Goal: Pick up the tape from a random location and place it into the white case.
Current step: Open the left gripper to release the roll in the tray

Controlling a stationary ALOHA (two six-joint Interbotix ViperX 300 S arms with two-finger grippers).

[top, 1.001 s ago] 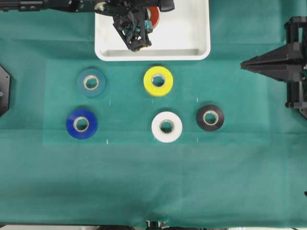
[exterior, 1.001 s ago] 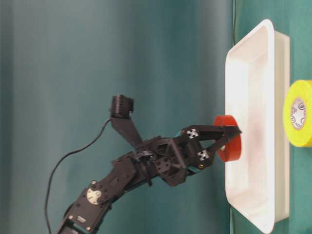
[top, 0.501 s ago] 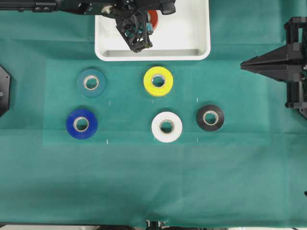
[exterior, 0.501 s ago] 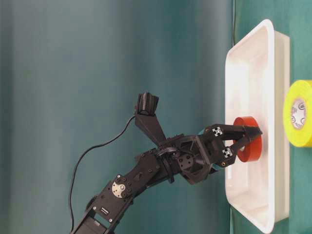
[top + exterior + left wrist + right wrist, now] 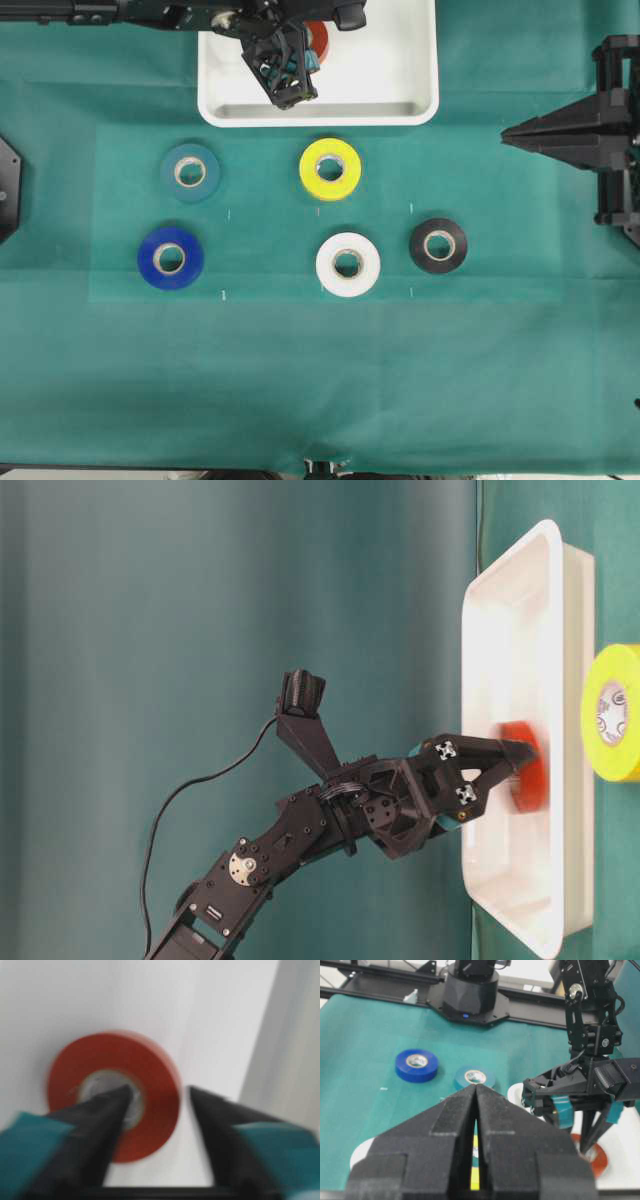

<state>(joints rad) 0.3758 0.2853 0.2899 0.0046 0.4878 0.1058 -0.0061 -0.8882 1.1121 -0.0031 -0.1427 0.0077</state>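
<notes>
Lowered since a second ago, the tape [image 5: 114, 1094] now lies flat in the case [image 5: 400, 108]. Left hand [image 5: 155, 1110] stands spread, one finger still in the core; right hand [image 5: 476, 1110] rests pressed together. Release underway; next, lift clear.

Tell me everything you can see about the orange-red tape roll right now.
The tape is a flat orange-red ring with a pale, greyish core around its centre hole. It sits inside the white case, apparently flat on the floor, blurred in the table-level view. The left gripper has its jaws parted around it: one fingertip reaches over the core hole, the other stands off beyond the outer edge. Whether that fingertip touches the roll cannot be told. It looks released rather than clamped.
</notes>
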